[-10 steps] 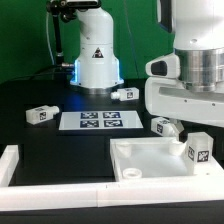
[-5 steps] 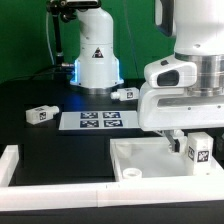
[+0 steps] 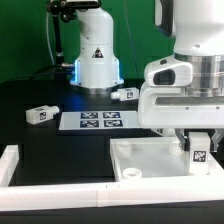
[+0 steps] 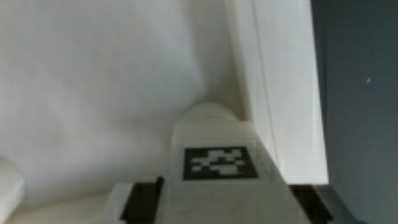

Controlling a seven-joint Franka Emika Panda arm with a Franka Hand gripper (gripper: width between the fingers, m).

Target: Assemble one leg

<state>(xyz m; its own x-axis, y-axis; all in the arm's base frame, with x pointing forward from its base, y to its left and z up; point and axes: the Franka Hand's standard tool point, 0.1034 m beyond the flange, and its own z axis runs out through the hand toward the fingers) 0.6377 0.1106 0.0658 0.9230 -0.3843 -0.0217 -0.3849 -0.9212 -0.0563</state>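
My gripper (image 3: 198, 140) is shut on a white leg (image 3: 199, 152) with a black-and-white tag, held upright at the near right corner of the white square tabletop (image 3: 150, 160). In the wrist view the leg (image 4: 217, 150) sits between my two dark fingers (image 4: 146, 200), tip pointing at the tabletop's corner beside its raised rim (image 4: 276, 90). Two other legs lie on the black table: one (image 3: 40, 114) at the exterior view's left, one (image 3: 124, 94) near the robot base. Whether the tip touches the tabletop is hidden.
The marker board (image 3: 94, 121) lies on the table's middle. A white rail (image 3: 60, 190) runs along the front, with a raised end (image 3: 8, 165) at the exterior view's left. The white robot base (image 3: 97, 55) stands at the back.
My gripper has closed on the leg, which was already standing at the tabletop's corner. A leg seen earlier behind the tabletop is now hidden by the arm.
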